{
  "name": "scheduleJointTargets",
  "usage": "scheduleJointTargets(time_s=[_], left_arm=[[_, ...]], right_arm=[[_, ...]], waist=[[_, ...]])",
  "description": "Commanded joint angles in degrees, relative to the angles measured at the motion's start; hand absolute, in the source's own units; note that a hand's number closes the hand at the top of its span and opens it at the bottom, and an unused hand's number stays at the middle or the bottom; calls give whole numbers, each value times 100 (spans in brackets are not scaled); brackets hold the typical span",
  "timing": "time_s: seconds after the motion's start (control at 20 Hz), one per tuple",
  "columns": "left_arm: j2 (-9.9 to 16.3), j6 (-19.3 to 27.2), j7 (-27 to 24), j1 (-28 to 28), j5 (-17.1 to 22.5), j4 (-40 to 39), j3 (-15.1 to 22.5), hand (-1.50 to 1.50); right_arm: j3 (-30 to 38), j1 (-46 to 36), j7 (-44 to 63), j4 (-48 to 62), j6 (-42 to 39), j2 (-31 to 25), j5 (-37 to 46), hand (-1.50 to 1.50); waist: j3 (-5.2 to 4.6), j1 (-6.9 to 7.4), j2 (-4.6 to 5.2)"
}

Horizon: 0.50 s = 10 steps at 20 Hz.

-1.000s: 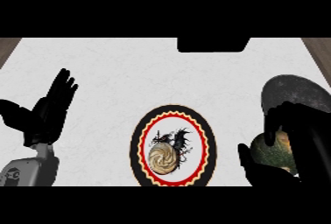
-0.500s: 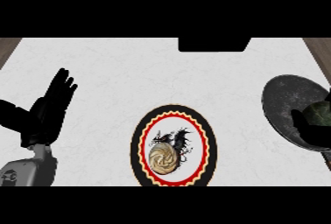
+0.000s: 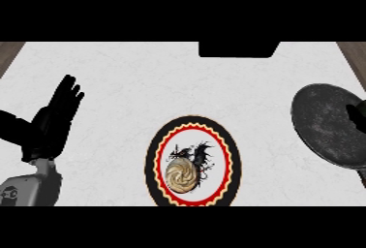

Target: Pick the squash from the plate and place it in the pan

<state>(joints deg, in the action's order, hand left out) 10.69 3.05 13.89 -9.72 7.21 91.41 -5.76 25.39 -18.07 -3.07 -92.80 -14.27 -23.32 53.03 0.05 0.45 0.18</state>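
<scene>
In the head view, the plate [image 3: 152, 162] is seen low in the middle of the table [image 3: 143, 77], and no squash is on it. The pan [image 3: 323, 127] is at the right. The squash cannot be seen. Only a dark bit of the right hand [image 3: 355, 115] shows at the right edge; its grip cannot be told. The left hand [image 3: 50, 128] is rested at the left, spread flat. If the squash is let go off-centre, it could be rolled over the pan's rim. Half a second ago, the squash was held over the pan.

- Counter [image 3: 143, 82]: bright, evenly lit white, no glare
- Shadows: none cast by plate [image 3: 191, 123]
- Pan [image 3: 330, 127], left hand [image 3: 50, 127]: dark, little surface detail
</scene>
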Motion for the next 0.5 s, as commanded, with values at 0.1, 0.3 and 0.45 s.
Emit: scheduleJointTargets(time_s=[0.1,0.3,0.45], left_arm=[[-151,-19,-23,63,-9,-43,92,0],[-159,177,190,-366,-146,-163,73,0],[-187,60,-69,-70,-196,-139,157,0]], right_arm=[[-59,-615,-1120,2209,794,-361,5,150],[-131,-744,-1609,3423,1744,-261,277,150],[-64,-1133,-1193,4231,1551,-362,382,150]], waist=[[-1,49,9],[0,30,13],[1,77,21]])
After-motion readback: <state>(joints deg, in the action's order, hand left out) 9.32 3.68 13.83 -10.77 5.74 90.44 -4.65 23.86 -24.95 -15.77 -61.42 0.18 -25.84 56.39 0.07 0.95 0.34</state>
